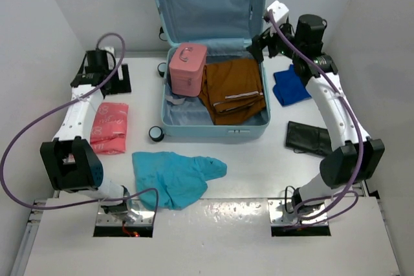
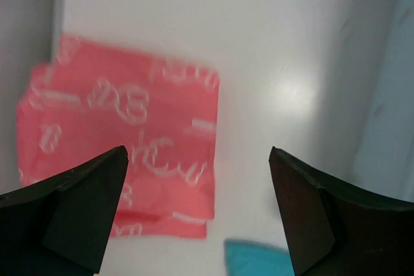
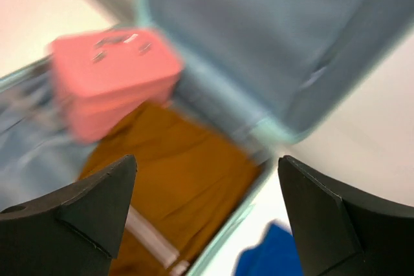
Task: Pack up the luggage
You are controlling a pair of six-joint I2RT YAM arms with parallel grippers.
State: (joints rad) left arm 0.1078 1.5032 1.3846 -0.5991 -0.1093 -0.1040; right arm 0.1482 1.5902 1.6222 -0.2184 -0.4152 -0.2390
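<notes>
The luggage [image 1: 213,130] is lying open at the far middle of the tabletop, with a pink case [image 1: 187,69] and a brown garment [image 1: 233,88] inside. The right hand [image 3: 207,159] is hanging wide open and empty over its far right corner. The left hand [image 2: 197,153], also spread and empty, is hovering above a pink packet [image 2: 123,134] by the left edge. I'd say fetching that packet is next, which calls for lowering and closing. The right wrist view is blurring, and the lid's top is cut off.
</notes>
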